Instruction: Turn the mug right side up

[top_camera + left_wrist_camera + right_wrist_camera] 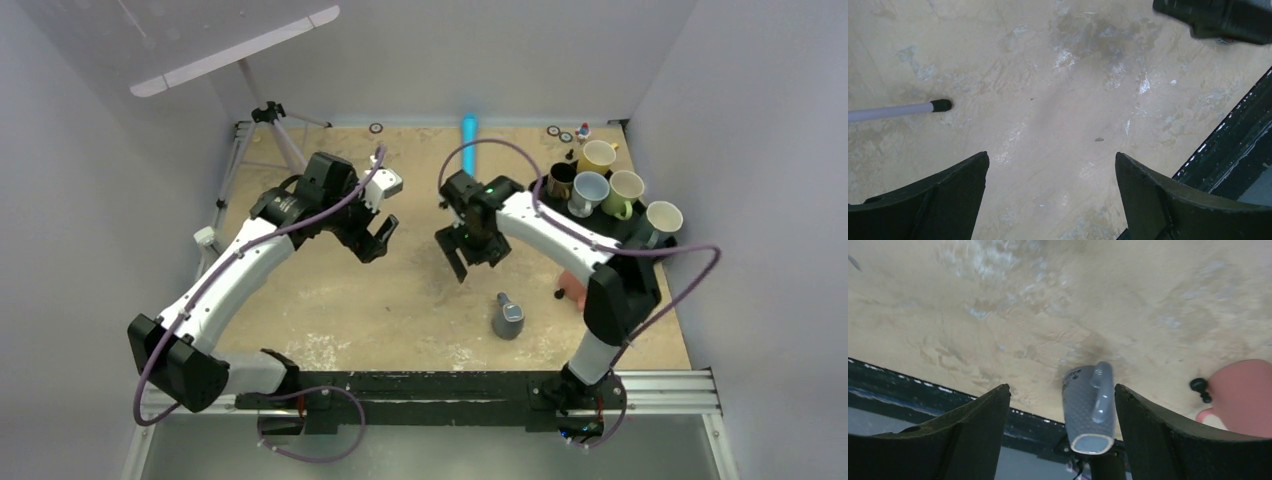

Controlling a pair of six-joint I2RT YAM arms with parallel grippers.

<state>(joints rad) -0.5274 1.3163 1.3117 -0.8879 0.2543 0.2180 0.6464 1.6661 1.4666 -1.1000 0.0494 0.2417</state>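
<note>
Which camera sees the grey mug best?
The right wrist view: the grey mug sits big and close, handle showing. The top external view shows the mug small but whole. The left wrist view misses it.

You get nothing legible here — the round stickers [376,128] at the far edge of the table [400,300] are unreadably small.
</note>
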